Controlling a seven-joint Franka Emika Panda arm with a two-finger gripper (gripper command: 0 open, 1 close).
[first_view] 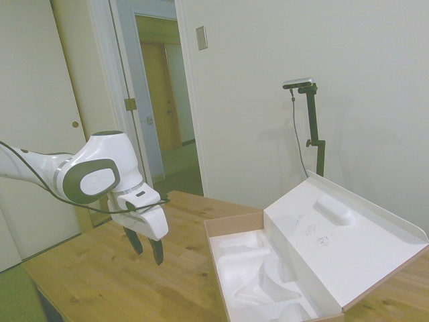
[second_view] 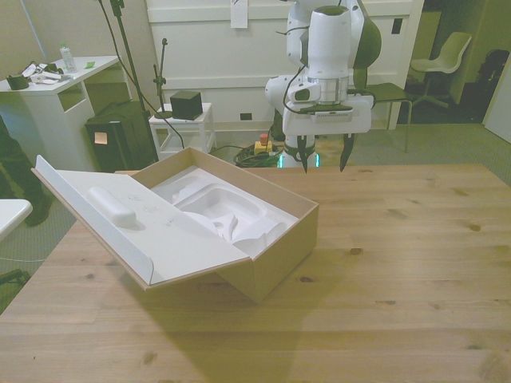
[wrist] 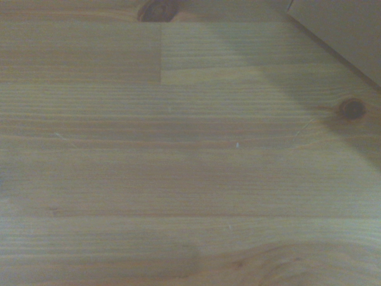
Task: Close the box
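The box (second_view: 275,259) lies open on the wooden table, brown outside and white inside, toward the front view's left. Its hinged lid (second_view: 136,223) leans outward with a raised oval bump (second_view: 112,205) on the inner face. A white moulded insert (second_view: 227,211) fills the base. In the side view the lid (first_view: 342,245) tilts up at the right and the insert (first_view: 258,275) shows below it. My gripper (second_view: 323,163) hangs open above the table behind the box, empty, apart from it. In the side view the gripper (first_view: 147,249) is left of the box. The wrist view shows only table wood and a box corner (wrist: 345,30).
Bare wooden table (second_view: 399,279) spreads across the front view's right and foreground. Behind the table stand a white shelf unit (second_view: 182,128), a white desk (second_view: 60,84) and a chair (second_view: 443,60). In the side view an open doorway (first_view: 164,100) is behind the arm.
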